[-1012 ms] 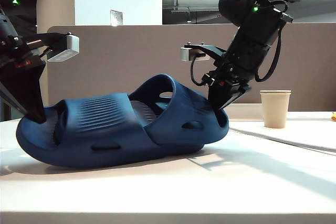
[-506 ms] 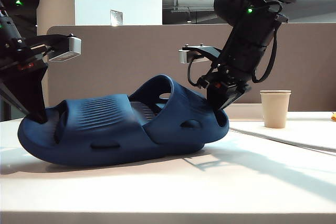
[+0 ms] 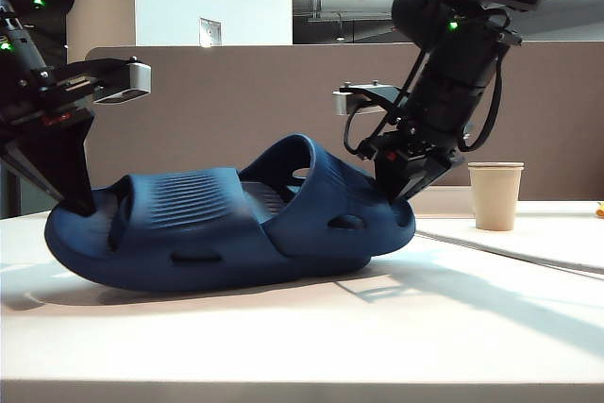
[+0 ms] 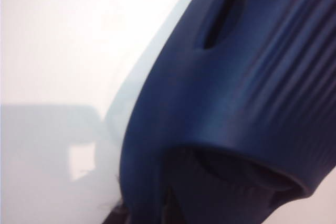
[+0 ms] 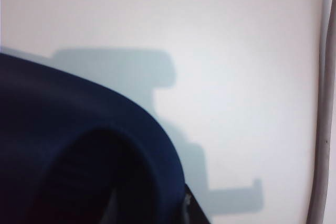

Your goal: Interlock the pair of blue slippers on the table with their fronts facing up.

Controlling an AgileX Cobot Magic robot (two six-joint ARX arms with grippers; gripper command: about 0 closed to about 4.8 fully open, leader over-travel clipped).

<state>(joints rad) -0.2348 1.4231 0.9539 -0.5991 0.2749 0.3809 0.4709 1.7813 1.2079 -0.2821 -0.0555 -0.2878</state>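
Note:
The pair of blue slippers lies interlocked on the white table point(image 3: 377, 346). One slipper point(image 3: 179, 224) with a ribbed strap is on the left. The other slipper point(image 3: 340, 205) passes through that strap and points right. My left gripper point(image 3: 80, 205) is shut on the left slipper's end rim, whose ribbed strap point(image 4: 236, 87) fills the left wrist view. My right gripper point(image 3: 404, 197) straddles the right slipper's end rim point(image 5: 79, 129). Its outer finger point(image 5: 195, 212) stands just off the rim, so the gripper is open. The inner finger is hidden in shadow.
A beige paper cup point(image 3: 494, 195) stands on the table at the right. Behind the slippers runs an upright grey-brown divider panel point(image 3: 236, 101). A raised white board point(image 3: 528, 243) lies at the right of the table.
The left gripper has pushed the joined slippers a little to the right, and the left end has risen slightly. The right gripper's jaws have parted from the rim.

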